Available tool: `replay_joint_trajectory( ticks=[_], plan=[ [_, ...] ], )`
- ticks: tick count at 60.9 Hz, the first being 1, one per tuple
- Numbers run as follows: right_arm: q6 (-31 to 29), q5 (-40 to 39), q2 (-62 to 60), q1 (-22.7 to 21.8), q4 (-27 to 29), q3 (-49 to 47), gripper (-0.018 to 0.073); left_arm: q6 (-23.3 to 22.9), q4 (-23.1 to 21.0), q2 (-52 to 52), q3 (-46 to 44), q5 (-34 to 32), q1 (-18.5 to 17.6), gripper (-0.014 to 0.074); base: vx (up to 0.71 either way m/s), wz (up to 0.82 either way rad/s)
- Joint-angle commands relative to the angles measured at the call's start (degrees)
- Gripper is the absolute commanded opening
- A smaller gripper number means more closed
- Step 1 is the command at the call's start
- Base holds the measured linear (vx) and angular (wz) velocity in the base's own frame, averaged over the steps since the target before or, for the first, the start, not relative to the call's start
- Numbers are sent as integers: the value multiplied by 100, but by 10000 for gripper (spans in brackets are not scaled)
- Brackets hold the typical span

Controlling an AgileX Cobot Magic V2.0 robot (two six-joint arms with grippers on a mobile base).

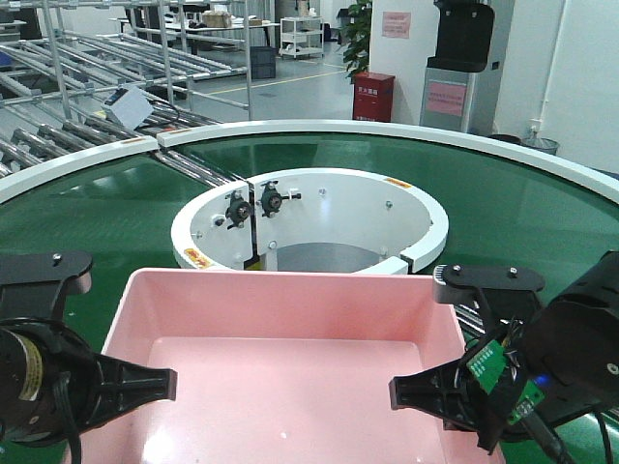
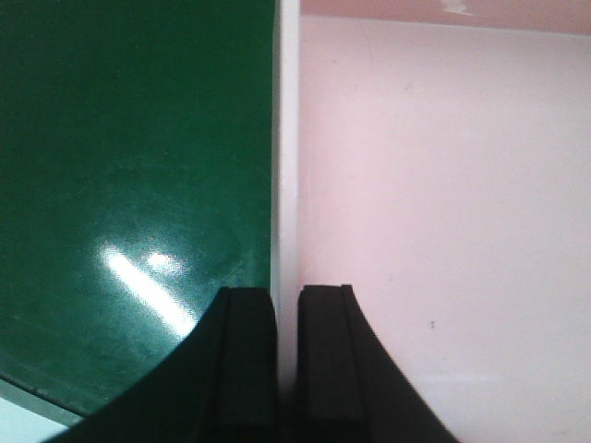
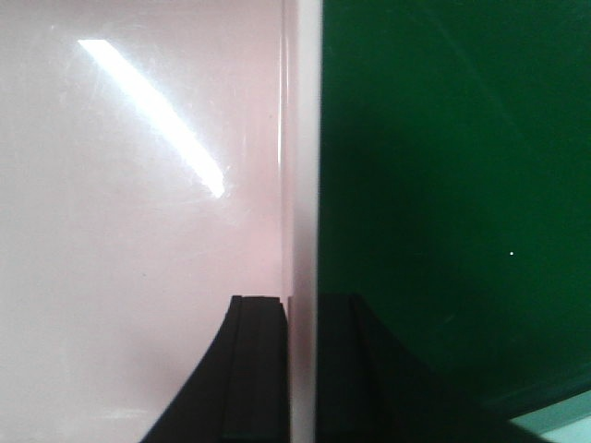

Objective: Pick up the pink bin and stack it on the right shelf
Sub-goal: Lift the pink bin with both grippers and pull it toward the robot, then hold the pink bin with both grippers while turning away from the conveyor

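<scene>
Black left fingers (image 2: 245, 369) at 7 o'clock are clenched on the left wall of the large, shallow, pale-pink plastic bin (image 1: 290, 382), which lies at 6 o'clock over the green curved conveyor belt (image 1: 106, 208). Black right fingers (image 3: 259, 369) at 5 o'clock pinch its right wall. Both holds are thin pinches on sloped plastic, so uneven lifting could twist the bin free. The right shelf is out of view.

Green curved conveyor (image 1: 97, 205), metal roller racks (image 1: 77, 58), red cabinet (image 1: 373, 97), potted plant (image 1: 359, 34), white wall (image 1: 571, 68).
</scene>
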Motion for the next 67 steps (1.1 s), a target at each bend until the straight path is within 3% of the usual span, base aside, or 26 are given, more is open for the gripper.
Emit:
replay_joint_trajectory(
  ticks=[1, 67],
  plan=[
    [-23, -151, -206, -39, -400, -148, -3, -73, 369, -208, -163, -197, -21, 111, 0, 0],
    [-38, -175, -199, -39, -404, -148, -3, -73, 369, -208, -163, -197, -21, 111, -2, -3]
  ],
)
